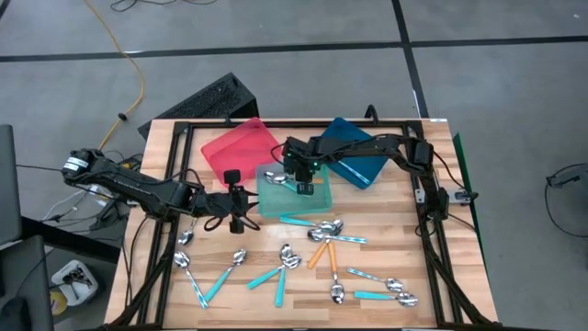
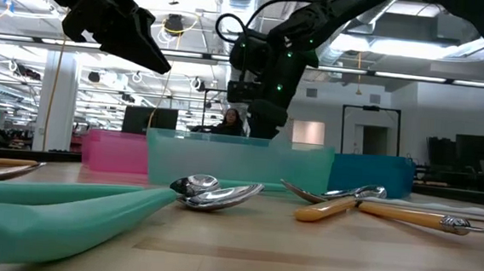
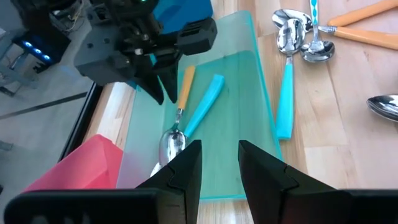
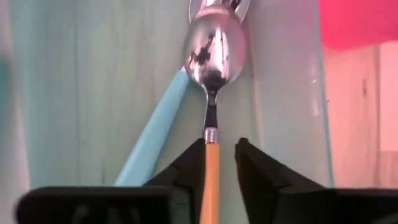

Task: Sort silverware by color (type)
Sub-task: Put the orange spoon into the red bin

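An orange-handled spoon [image 4: 210,165] lies with its bowl [image 4: 214,43] in the teal tray [image 1: 276,198], over another spoon's bowl and beside a teal-handled spoon [image 3: 202,106]. My right gripper [image 4: 220,146] reaches down into that tray [image 1: 301,179], open, with one finger on each side of the orange handle. My left gripper [image 3: 220,163] is open and hovers just left of the teal tray [image 1: 246,208], touching nothing. Several more spoons with teal, orange and pale handles lie on the near half of the table [image 1: 322,248]. My right gripper comes from above with its fingers along the orange handle [image 3: 185,87]. The handle lies close against one finger [image 4: 194,168], and a gap shows to the other finger [image 4: 252,168]. Whether it touches the handle, I cannot tell. The spoon's bowl rests in the tray.
A red tray [image 1: 241,145] lies at the far left of the teal tray and a blue tray [image 1: 356,152] at its far right. A black frame [image 1: 432,221] runs round the table. Loose spoons [image 1: 386,292] are scattered toward the near edge. A person sits in the room beyond [image 2: 230,122].
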`<state>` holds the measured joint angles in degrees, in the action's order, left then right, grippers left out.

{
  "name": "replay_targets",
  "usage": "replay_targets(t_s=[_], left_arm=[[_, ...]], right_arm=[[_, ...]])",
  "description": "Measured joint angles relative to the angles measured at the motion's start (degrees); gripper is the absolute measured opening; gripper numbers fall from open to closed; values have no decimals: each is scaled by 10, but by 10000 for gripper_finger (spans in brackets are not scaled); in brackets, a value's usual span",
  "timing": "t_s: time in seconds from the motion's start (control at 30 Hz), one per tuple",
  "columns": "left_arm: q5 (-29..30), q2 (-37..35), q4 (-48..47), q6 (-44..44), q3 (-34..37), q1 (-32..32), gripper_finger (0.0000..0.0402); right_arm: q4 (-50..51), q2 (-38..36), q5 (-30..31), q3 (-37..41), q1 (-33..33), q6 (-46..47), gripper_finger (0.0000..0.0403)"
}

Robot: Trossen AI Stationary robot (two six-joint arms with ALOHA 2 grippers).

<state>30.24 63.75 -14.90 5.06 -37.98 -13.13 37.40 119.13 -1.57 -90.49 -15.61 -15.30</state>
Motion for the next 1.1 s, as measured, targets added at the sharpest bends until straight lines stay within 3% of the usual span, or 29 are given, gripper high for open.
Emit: replay_targets(t_s=[0.2, 0.4, 0.7, 0.97, 1.1], left_arm=[[0, 0, -2, -2, 0, 0, 94], [0, 0, -6, -2, 0, 0, 94], [1, 0, -12, -4, 0, 0, 94], [1, 0, -11, -4, 0, 0, 94], [1, 0, -11, -4, 0, 0, 94]], right_arm=[[-7, 12, 0, 0, 8, 4, 188], [-34, 45, 0, -3, 6, 6, 197], [-20, 56, 0, -3, 1, 16, 173], [-13, 56, 11, -3, 1, 43, 61], [-12, 56, 13, -3, 2, 48, 60]])
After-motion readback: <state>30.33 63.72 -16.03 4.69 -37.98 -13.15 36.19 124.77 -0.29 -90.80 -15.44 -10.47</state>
